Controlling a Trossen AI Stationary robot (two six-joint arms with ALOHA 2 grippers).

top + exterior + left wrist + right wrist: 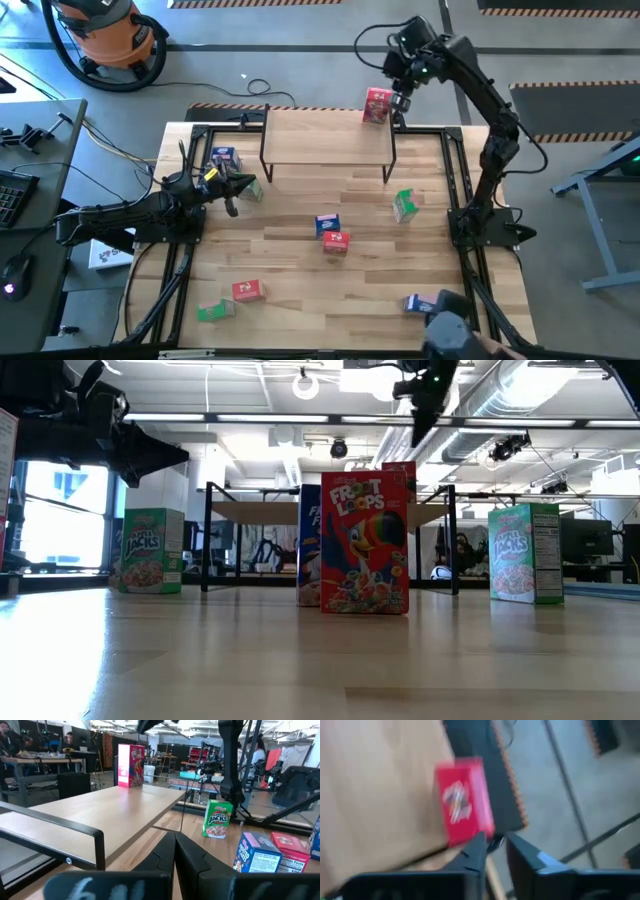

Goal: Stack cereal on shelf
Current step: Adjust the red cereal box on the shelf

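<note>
A red cereal box (377,105) stands upright by its bottom on the far right corner of the shelf (328,140). It also shows in the right wrist view (464,807) and the left wrist view (131,766). My right gripper (401,102) hovers just right of that box, fingers slightly open (495,845), holding nothing. My left gripper (245,187) is shut and empty over the table's left side, near a blue box (223,158) and a green box (254,191). The other boxes sit on the tabletop.
On the tabletop are a blue box (327,224) beside a red box (336,241), a green box (404,206), a red (247,291) and a green (213,311) near the front left, and a blue one (420,303) at the front right. The shelf board (110,810) carries only the red box.
</note>
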